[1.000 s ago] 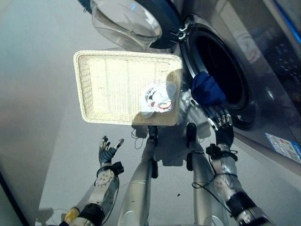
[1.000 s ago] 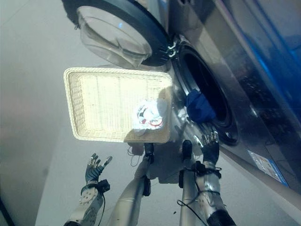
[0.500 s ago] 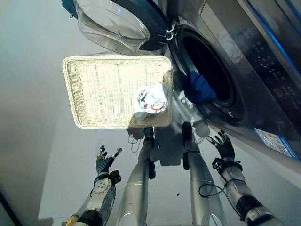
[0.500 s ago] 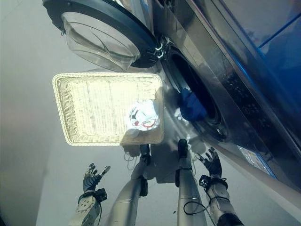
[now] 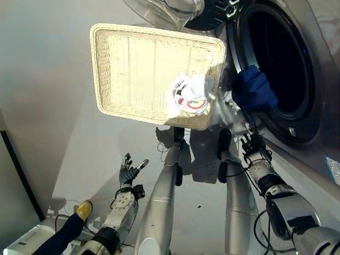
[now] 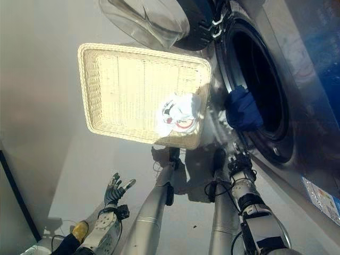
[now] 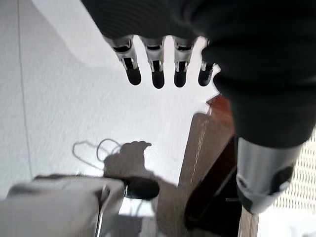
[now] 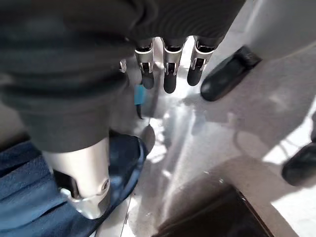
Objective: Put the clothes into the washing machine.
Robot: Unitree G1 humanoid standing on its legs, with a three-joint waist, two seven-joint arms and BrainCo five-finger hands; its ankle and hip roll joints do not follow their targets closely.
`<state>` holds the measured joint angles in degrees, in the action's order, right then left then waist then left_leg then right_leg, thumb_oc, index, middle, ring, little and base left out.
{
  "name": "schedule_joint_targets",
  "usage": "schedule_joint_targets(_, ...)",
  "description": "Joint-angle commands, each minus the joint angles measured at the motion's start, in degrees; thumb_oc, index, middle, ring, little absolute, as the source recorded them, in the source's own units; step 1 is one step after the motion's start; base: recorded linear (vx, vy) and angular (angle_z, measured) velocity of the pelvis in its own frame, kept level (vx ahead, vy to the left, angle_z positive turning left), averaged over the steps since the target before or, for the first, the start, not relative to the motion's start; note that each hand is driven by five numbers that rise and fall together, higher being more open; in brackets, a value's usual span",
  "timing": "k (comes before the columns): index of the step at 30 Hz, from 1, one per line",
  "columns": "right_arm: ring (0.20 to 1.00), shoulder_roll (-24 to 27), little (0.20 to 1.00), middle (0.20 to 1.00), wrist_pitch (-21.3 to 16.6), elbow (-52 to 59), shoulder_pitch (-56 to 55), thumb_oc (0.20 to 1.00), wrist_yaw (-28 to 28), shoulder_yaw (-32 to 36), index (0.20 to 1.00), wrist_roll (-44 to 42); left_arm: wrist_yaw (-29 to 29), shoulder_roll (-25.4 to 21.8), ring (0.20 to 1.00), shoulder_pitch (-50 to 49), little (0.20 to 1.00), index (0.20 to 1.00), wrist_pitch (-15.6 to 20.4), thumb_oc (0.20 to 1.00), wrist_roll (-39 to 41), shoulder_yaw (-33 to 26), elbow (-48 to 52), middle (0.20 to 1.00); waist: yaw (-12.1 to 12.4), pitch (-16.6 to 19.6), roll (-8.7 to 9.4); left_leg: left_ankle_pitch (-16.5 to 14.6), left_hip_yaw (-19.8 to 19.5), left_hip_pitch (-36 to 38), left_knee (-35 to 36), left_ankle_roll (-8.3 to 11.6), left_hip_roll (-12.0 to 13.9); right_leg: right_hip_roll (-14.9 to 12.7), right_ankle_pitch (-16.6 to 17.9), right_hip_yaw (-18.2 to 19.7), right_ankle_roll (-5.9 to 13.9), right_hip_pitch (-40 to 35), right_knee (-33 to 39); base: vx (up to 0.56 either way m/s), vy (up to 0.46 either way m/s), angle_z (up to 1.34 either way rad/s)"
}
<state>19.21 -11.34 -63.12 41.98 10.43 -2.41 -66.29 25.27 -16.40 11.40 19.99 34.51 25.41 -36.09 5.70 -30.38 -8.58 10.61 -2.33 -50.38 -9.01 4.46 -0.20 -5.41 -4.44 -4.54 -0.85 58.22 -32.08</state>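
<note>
Two garments in view: blue cloth (image 5: 254, 90) draped over the washer (image 5: 297, 114) drum opening's lower rim, half in half out, and a white printed tee (image 5: 190, 95) lying in the wicker basket (image 5: 133, 69) on the floor, near the corner closest to the washer, door (image 6: 159, 21) swung open above the basket. R hand (image 5: 254, 146) just below the blue cloth, fingers straight, holding nothing. L hand (image 5: 127, 169) low over the floor well apart from the basket, fingers spread, empty.
</note>
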Motion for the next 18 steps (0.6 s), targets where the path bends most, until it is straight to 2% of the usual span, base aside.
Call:
schedule_joint_targets(1,1.000,3.59,1.000,1.000,-3.50,-0.23,-1.28,1.000,1.20,0.24,1.000,2.96,1.53,-0.22,1.000,1.13,1.000,1.000,0.60,1.000,0.20,0.78,1.83,1.000,0.30,0.59,-7.38,-1.90,2.09,-3.58,-5.38,-2.16,-3.09,2.66,3.04,-1.03,2.66,0.76,3.38,0.01,-0.064,0.05)
schedule_joint_targets(6,1.000,5.56,1.000,1.000,-7.26,-1.34,3.38,1.000,2.73,0.04,1.000,5.51,1.67,-1.14,1.000,1.86,1.000,1.000,1.30,1.000,0.94,1.57,3.15,1.000,1.40,0.59,-7.55,-1.67,1.42,-7.32,-6.69,-1.99,-2.41,2.50,2.80,-1.04,2.68,4.12,1.38,0.01,-0.067,0.09)
schedule_joint_targets(12,1.000,8.09,1.000,1.000,-7.92,-1.95,7.75,1.000,2.24,0.92,1.000,1.48,2.81,-2.29,1.000,2.78,1.000,1.000,1.70,1.000,1.41,2.15,5.13,1.000,2.30,0.59,-7.72,-1.69,0.53,-9.93,-7.77,-1.84,-2.25,2.23,2.63,-1.09,2.92,6.66,-0.37,0.00,-0.065,0.08)
schedule_joint_targets(18,1.000,10.67,1.000,1.000,-9.27,-1.90,11.65,1.000,0.83,0.28,1.000,3.91,3.56,-3.46,1.000,3.23,1.000,1.000,0.82,1.000,1.87,2.17,7.85,1.000,3.11,0.59,-7.93,-1.55,-0.10,-10.88,-7.83,-1.61,-2.26,1.91,2.72,-1.44,3.03,7.32,-0.32,-0.01,-0.034,0.04)
